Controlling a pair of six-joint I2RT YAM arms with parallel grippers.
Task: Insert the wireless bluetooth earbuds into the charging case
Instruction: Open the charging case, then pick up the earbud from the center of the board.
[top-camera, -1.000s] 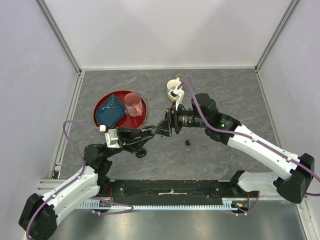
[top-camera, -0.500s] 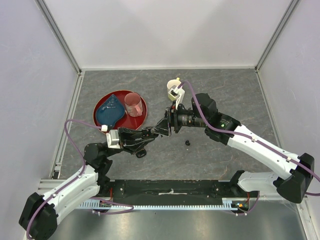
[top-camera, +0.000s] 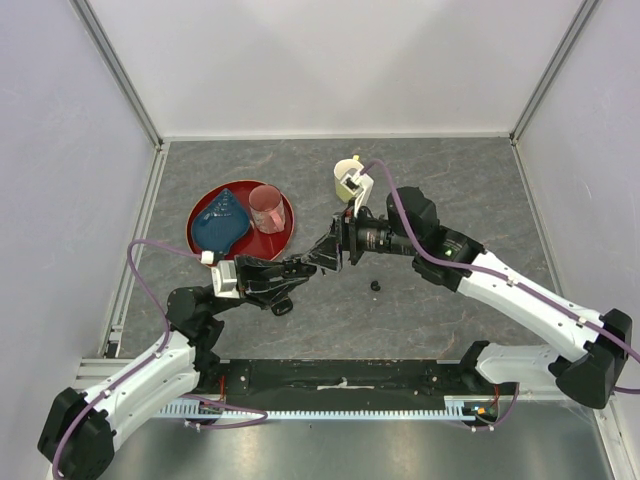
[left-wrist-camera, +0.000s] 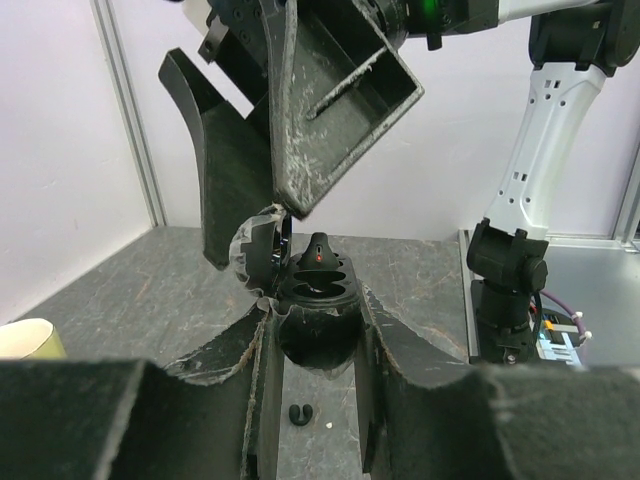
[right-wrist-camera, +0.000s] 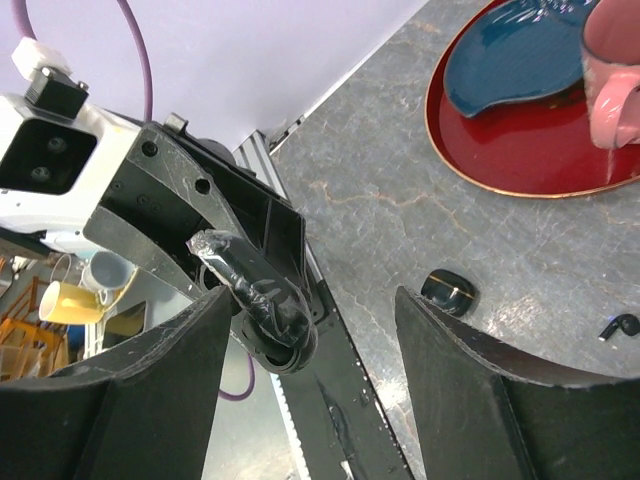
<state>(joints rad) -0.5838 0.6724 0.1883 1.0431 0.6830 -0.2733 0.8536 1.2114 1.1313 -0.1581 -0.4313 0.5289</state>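
Note:
My left gripper (top-camera: 300, 268) is shut on the small black charging case (left-wrist-camera: 318, 318) and holds it above the table, its taped lid (left-wrist-camera: 262, 252) open. One black earbud (left-wrist-camera: 318, 257) with a red light sits upright in the case's top. My right gripper (top-camera: 328, 255) hangs just over the case, open, with nothing between its fingers (left-wrist-camera: 330, 110). In the right wrist view the case (right-wrist-camera: 272, 312) shows between its spread jaws, closer to the left one. Another earbud (top-camera: 376, 286) lies loose on the table, and it shows below the case (left-wrist-camera: 296, 412).
A second black case (top-camera: 283, 306) lies shut on the table under my left gripper. A red tray (top-camera: 282, 238) at the left holds a blue plate (top-camera: 222, 222) and a pink cup (top-camera: 266, 208). A yellow mug (top-camera: 346, 176) stands behind the right wrist.
My right gripper's jaws have spread wider and drawn slightly back from the case. The left gripper has kept its hold on the case and barely moved.

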